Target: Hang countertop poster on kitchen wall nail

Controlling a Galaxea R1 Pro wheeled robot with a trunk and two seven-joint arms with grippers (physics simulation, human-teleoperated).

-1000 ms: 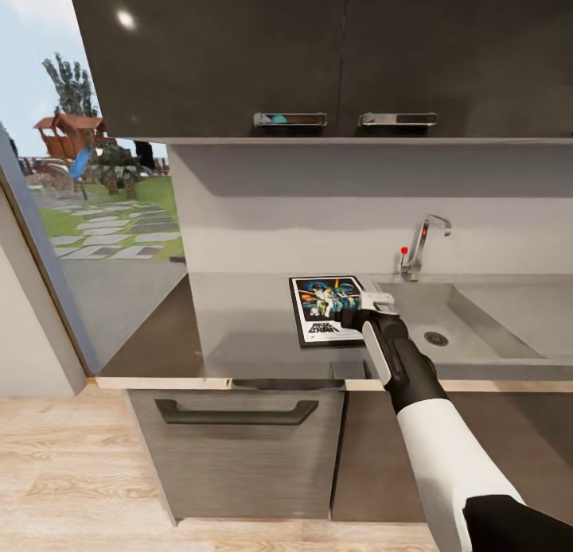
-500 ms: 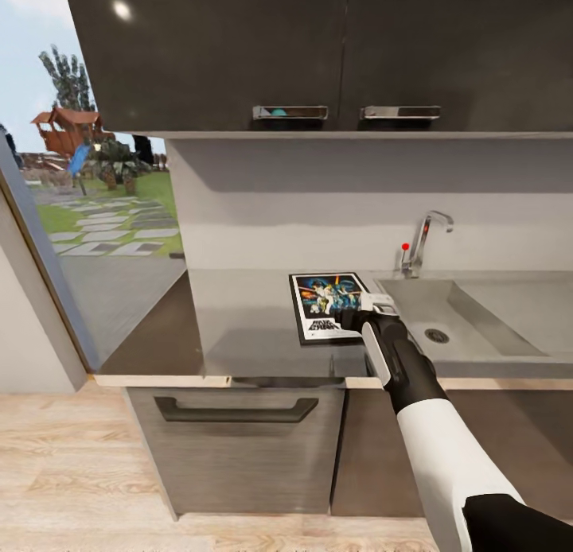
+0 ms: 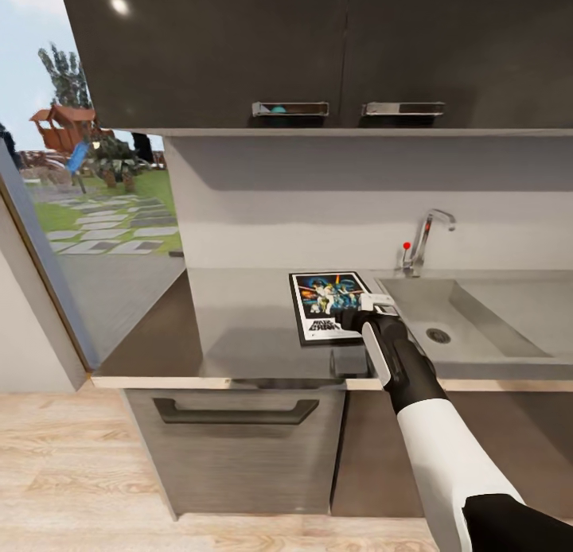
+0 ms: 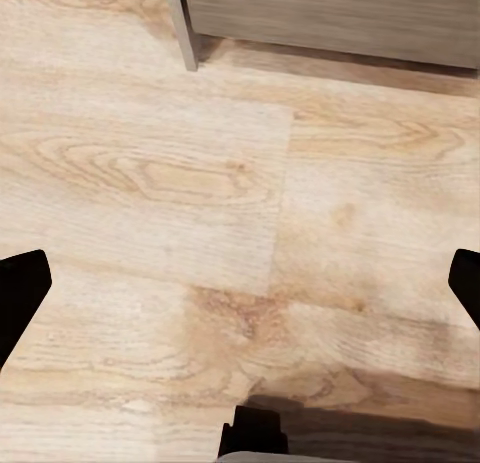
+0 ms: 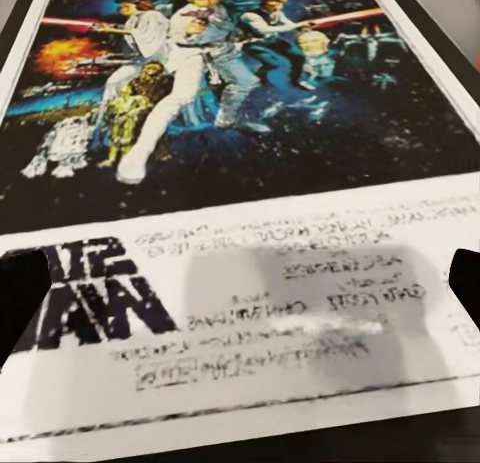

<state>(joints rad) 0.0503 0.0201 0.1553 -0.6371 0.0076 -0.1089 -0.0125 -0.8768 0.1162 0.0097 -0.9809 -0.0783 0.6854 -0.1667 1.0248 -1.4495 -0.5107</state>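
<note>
The black-framed Star Wars poster [image 3: 325, 301] lies flat on the grey kitchen countertop [image 3: 239, 321], just left of the sink. My right gripper [image 3: 348, 320] hovers low over the poster's near right part, fingers pointing down at it. In the right wrist view the poster [image 5: 230, 183] is very close, and the dark fingertips [image 5: 20, 288] stand wide apart at either side with nothing between them: open. My left gripper [image 4: 240, 288] is open too, hanging over the pale wooden floor [image 4: 200, 183]. The wall nails are out of view.
A steel sink basin [image 3: 477, 329] with a chrome tap [image 3: 422, 242] is right of the poster. Dark upper cabinets [image 3: 318, 51] overhang the counter. A drawer front [image 3: 239, 448] is below the counter's edge. A glass pane [image 3: 87, 178] onto a garden stands at the left.
The whole head view has shifted slightly, so the camera moved. The right gripper stays over the poster's near right part, and the poster lies where it was.
</note>
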